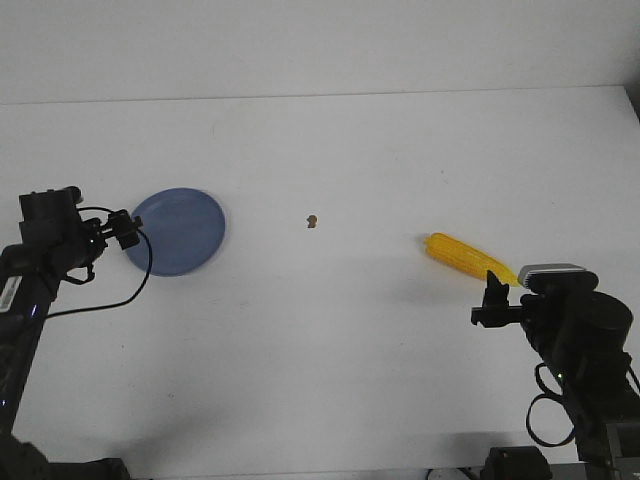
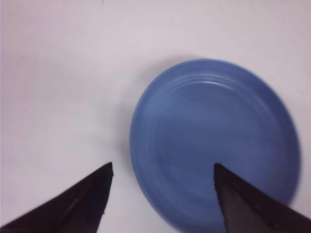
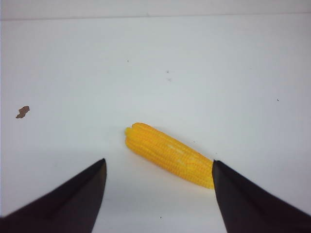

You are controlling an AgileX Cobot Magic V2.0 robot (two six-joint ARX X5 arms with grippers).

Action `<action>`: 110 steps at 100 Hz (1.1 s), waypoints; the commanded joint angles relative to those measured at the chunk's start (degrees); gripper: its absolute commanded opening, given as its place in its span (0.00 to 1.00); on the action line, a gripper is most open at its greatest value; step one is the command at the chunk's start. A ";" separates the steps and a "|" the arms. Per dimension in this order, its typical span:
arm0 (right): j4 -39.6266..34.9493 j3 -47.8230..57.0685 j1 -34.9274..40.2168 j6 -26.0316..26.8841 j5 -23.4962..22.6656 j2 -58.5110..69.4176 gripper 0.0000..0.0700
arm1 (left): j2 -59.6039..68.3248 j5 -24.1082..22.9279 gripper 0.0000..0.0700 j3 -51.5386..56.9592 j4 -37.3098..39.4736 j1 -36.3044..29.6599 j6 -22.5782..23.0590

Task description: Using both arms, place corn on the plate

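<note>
The yellow corn [image 1: 468, 258] lies on the white table at the right, slanted, its narrow end toward my right arm. In the right wrist view the corn [image 3: 167, 154] lies just ahead of my open right gripper [image 3: 159, 166], its narrow end hidden behind one finger. The right gripper [image 1: 492, 300] hovers just in front of the corn and holds nothing. The light-blue plate [image 1: 182, 231] sits at the left. My left gripper [image 1: 124, 230] is open and empty at the plate's left rim; in the left wrist view the plate [image 2: 214, 141] fills the space ahead of the gripper [image 2: 163, 167].
A tiny brown speck [image 1: 312, 221] lies on the table between plate and corn; it also shows in the right wrist view [image 3: 22, 112]. The table's far edge [image 1: 320, 95] meets a pale wall.
</note>
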 commanded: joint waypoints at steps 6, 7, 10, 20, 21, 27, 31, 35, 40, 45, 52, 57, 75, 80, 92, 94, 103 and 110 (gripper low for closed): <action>0.52 0.87 0.04 0.61 -0.04 0.24 0.66 | 5.95 0.24 0.60 2.99 0.79 1.38 -0.17; 0.52 0.87 0.04 0.61 -0.04 0.24 0.66 | 6.38 0.24 0.60 3.13 0.83 1.46 -0.15; 0.52 0.87 0.04 0.61 -0.04 0.24 0.66 | 7.67 0.24 0.60 3.48 0.87 1.66 -0.07; 0.52 0.87 0.04 0.61 -0.02 0.24 0.66 | 10.93 0.31 0.60 3.65 1.33 2.29 -0.07; 0.52 0.87 0.04 0.61 -0.04 0.24 0.66 | 11.08 0.31 0.60 3.65 1.36 2.32 -0.07; 0.55 0.87 0.04 0.61 -0.02 0.24 0.66 | 12.79 1.09 0.60 3.65 1.46 2.38 -0.09; 0.55 0.87 0.04 0.61 -0.04 0.24 0.66 | 13.84 2.05 0.60 3.65 1.95 2.38 -0.09; 0.55 0.87 0.04 0.61 -0.04 0.24 0.66 | 14.78 2.78 0.60 3.65 2.43 2.38 -0.09; 0.52 0.87 0.04 0.63 -0.04 0.26 0.66 | 15.69 2.89 0.60 3.65 2.89 2.36 -0.11; 0.55 0.87 0.04 0.61 -0.02 0.24 0.66 | 16.70 2.89 0.60 3.65 3.34 2.32 -0.11; 0.52 0.87 0.04 0.61 -0.04 0.24 0.66 | 17.66 2.91 0.60 3.65 3.65 2.25 -0.15; 0.52 0.87 0.04 0.63 -0.02 0.24 0.66 | 18.23 2.91 0.60 3.65 3.67 2.27 -0.15; 0.52 0.87 0.04 0.63 -0.04 0.24 0.66 | 20.09 2.91 0.58 3.65 3.69 2.27 -0.15; 0.52 0.87 0.04 0.63 -0.04 0.24 0.66 | 20.65 3.04 0.54 3.65 3.67 2.25 -0.15; 0.52 0.87 0.04 0.63 -0.04 0.24 0.66 | 21.33 4.79 0.45 3.65 3.67 2.25 -0.26; 0.52 0.87 0.04 0.63 -0.02 0.24 0.66 | 21.33 4.83 0.40 3.65 3.72 2.25 -0.26; 0.52 0.87 0.04 0.63 -0.04 0.24 0.66 | 21.31 4.98 0.11 3.65 3.78 2.27 -0.24; 0.52 0.87 0.04 0.63 -0.02 0.24 0.66 | 21.31 6.45 0.00 3.65 3.80 2.27 -0.20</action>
